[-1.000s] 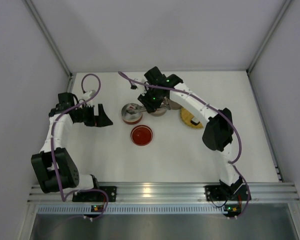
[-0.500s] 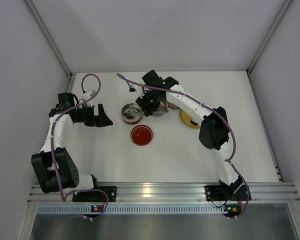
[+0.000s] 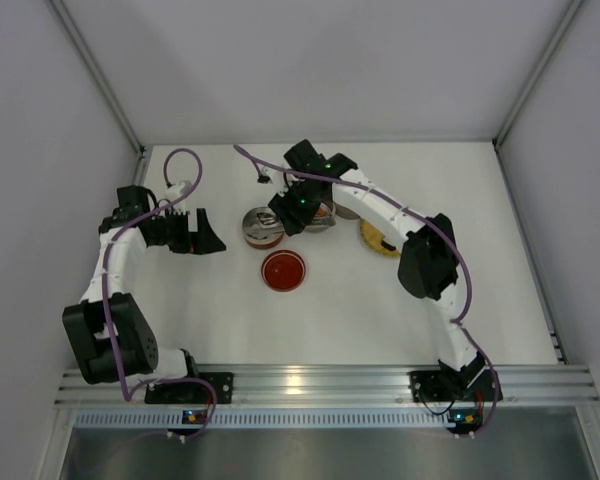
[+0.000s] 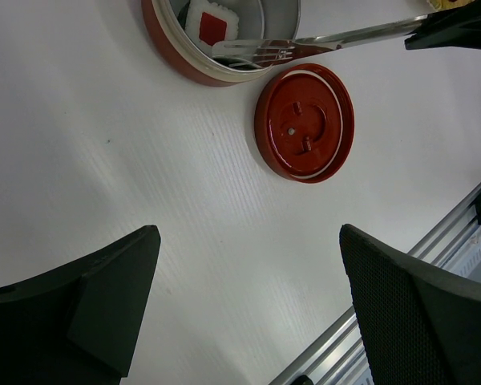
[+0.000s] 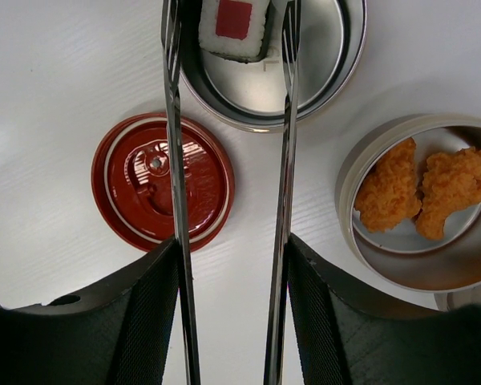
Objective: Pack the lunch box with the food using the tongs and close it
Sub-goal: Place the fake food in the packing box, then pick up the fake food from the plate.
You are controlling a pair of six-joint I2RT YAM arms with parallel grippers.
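Observation:
My right gripper point(image 5: 231, 249) is part open around the tongs point(image 5: 173, 160), one pad against the outside of each silver arm. The arms stand apart, and their tips flank a white roll with a red centre point(image 5: 234, 24) without touching it. The roll lies in a round metal lunch box tier point(image 5: 337, 56). A second tier point(image 5: 361, 241) to the right holds two orange chunks point(image 5: 421, 192). The red lid point(image 5: 162, 183) lies flat on the table beside them. My left gripper point(image 4: 248, 265) hangs open over bare table, left of the tier point(image 4: 164, 40) and apart from it.
A yellow woven plate point(image 3: 377, 240) sits right of the tiers, partly under my right arm. A purple cable point(image 3: 180, 160) loops at the back left. The aluminium rail point(image 3: 310, 385) runs along the near edge. Grey walls enclose the table on three sides.
My right arm has shifted slightly left over the tier with the roll. The left arm has not moved.

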